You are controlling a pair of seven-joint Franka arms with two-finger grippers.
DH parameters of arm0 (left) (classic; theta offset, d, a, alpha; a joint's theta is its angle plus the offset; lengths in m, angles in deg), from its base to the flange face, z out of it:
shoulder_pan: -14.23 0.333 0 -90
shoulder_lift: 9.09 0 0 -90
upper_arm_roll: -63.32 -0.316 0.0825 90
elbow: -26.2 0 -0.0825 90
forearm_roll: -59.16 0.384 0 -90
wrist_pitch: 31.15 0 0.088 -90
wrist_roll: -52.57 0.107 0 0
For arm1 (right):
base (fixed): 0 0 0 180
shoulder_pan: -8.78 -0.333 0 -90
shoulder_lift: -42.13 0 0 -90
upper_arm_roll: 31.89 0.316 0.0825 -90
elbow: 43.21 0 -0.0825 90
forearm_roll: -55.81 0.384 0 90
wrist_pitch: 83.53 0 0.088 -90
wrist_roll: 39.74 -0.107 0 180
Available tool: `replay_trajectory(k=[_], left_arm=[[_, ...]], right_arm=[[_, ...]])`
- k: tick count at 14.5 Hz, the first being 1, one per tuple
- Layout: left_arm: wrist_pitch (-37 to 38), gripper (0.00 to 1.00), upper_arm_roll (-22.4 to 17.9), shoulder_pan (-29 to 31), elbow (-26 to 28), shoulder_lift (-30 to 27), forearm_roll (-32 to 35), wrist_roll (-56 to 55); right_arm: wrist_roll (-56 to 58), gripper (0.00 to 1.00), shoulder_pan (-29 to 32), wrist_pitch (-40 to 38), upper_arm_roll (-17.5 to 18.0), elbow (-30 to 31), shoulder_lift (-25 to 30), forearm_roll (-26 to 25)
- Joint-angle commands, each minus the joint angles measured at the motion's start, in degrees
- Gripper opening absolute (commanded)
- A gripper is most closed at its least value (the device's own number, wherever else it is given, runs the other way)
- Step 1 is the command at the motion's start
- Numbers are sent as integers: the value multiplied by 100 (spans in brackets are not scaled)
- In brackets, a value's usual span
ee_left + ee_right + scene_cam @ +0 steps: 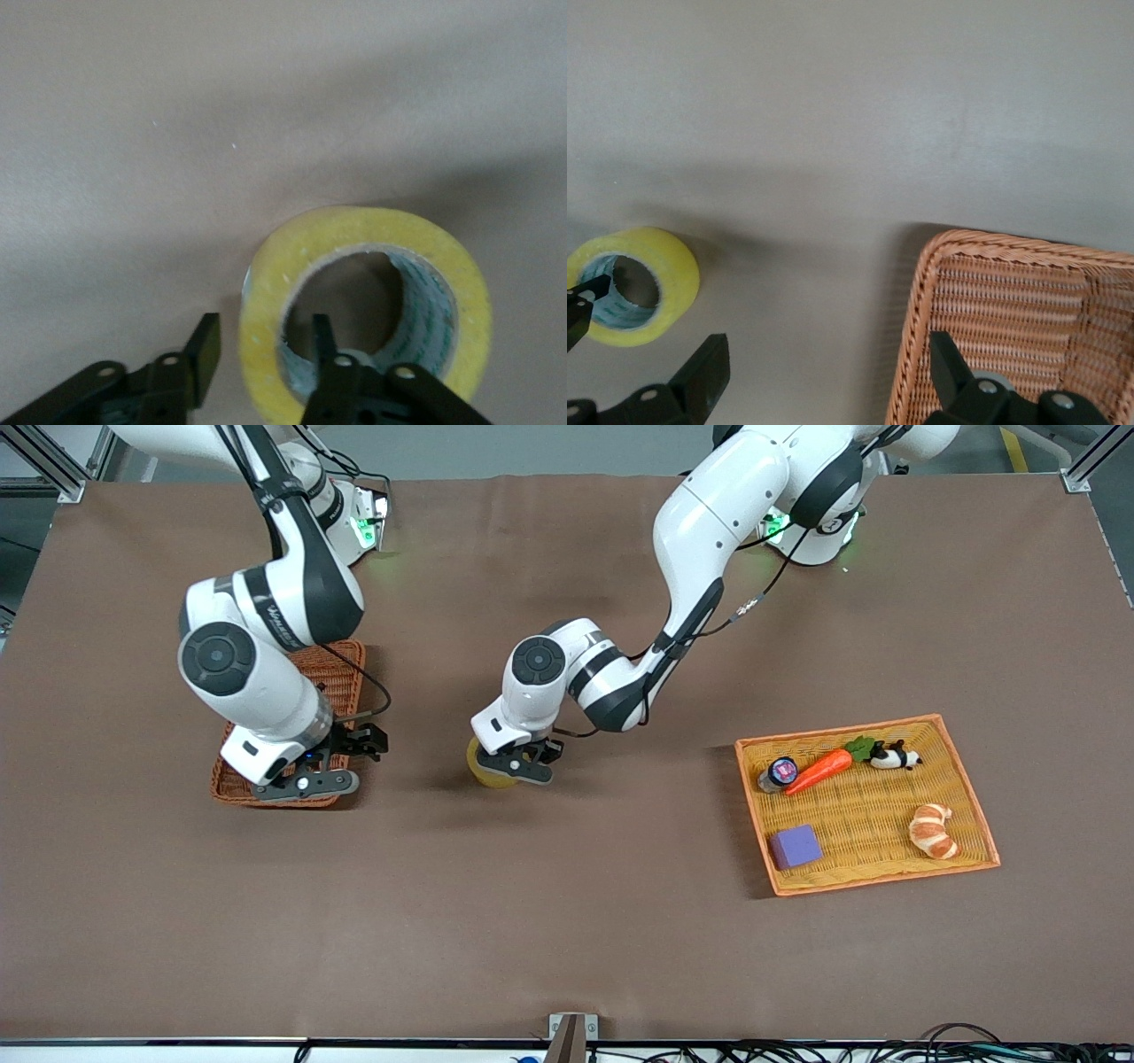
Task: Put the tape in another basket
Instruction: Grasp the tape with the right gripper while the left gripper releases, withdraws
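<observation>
The tape (490, 769) sits on the brown surface (567, 921) near the middle of the table, between the wicker basket (330, 669) at the right arm's end and the yellow tray (970, 815) well off to the right in the front view. In the left wrist view the roll (363, 305) shows its yellow edge and its hollow grey core, with one finger (323, 341) of the left tool (518, 766) reaching into the core and the other finger outside the roll's wall — the gap between them is still wide, so the tool straddles the wall released, not clenched.

Nothing lies between the tape and the basket; bare cloth separates them. The basket is reddish-brown and deep, partly covered in the front view by the right arm. The right tool (306, 782) hangs over the basket's edge nearest the front camera, its fingers spread wide and holding nothing; its wrist view shows the basket's woven rim (921, 292) close by and the tape (633, 283) farther off on the cloth.

Well apart, the orange-rimmed tray carries a toy carrot (819, 771), a small dark round-topped item (778, 773) beside it, a black-and-white figure (895, 757), a croissant (933, 831) and a purple block (795, 846).

The left arm reaches from its base down across the middle of the table, its wrist bent low over the tape. The right arm folds down steeply over the basket.
</observation>
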Motion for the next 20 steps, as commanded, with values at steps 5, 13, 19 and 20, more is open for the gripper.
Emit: replay_trajectory(k=[5,13,19,20], left_arm=[[1488,100,-36,535,232,-1245,112,77],[1587,100,52,1906,2263,-3743,33,744],[1990,100,35,2549,2299,-4376,33,1289],[2166,100,43,2732,2281,-4472,25,1290]], right_arm=[[-773,100,-606,793,-29,190,-635,69],[-1277,100,-1276,1682,-29,207,-1489,77],[-1277,100,-1224,2059,-20,251,-1682,86],[-1294,100,-1232,2216,-20,303,-1708,164]])
